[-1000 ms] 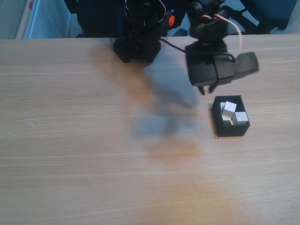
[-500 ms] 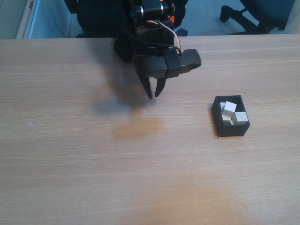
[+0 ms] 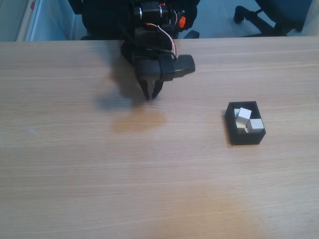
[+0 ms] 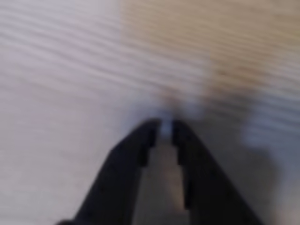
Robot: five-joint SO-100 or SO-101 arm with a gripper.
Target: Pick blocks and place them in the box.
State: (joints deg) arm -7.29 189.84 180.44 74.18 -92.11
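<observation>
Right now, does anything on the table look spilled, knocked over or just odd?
Nothing spilled. The blocks lie jumbled in the box, one tilted on the others, but all are inside its walls. The gripper hangs over bare table, well away from the box. The wrist view is blurred.

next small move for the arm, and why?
Probably just finish folding back toward its base and stop. The gripper hangs empty over bare table, fingertips nearly together in the wrist view, well left of the box in the fixed view. The blocks I can see already lie in the box; none sits loose on the wood.
</observation>
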